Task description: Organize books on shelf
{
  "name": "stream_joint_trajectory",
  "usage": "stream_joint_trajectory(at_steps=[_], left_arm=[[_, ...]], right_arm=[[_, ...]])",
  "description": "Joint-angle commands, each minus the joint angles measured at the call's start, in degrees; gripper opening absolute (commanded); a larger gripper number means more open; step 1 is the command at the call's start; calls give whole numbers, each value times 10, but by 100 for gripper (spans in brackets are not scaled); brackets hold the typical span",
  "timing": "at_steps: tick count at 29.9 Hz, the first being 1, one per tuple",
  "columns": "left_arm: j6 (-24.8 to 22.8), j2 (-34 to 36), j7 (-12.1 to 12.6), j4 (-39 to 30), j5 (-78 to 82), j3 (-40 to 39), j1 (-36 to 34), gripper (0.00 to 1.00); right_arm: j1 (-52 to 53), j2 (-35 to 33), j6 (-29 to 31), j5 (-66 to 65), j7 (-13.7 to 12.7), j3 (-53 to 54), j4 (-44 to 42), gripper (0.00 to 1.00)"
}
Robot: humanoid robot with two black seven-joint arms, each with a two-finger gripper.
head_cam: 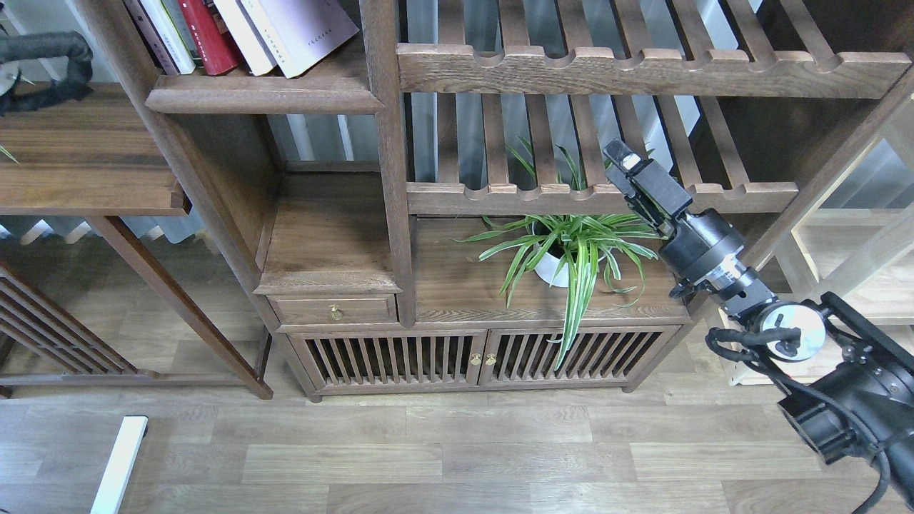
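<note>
Nearby, the right gripper (623,158) hangs before the slatted rack (600,196), holding nothing, its finger gap impossible to tell; farther up-left, the books (243,32) stand on the shelf (264,96), long axes leaning left; dark red, white, lavender.

At the upper left of the frame I see the books (235,32) standing on the dark walnut shelf (264,95), all leaning left; a dark red one (208,36) sits mid-row; a pale lavender-white one (303,28) ends the row on the right.
</note>
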Motion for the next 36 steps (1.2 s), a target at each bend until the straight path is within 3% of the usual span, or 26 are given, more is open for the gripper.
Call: stream_joint_trajectory(at_steps=[1,3,10,20,29,36], left_arm=[[-31,-38,-21,-19,-52,-28,43,83],[-63,-67,-28,-20,-72,-36,65,89],[-204,-193,-33,-12,-75,-40,156,91],[-204,-259,-29,-10,-72,12,236,98],[-204,-315,-29,32,-71,62,238,98],[-204,-315,-28,50,-71,90,237,98]], right_arm=[[21,7,0,-2,1,0,10,94],[32,15,0,-2,4,0,10,95],[36,58,0,-2,4,14,10,96],[36,58,0,-3,4,25,10,97],[41,68,0,-6,3,29,10,98],[50,68,0,-17,3,31,10,98]])
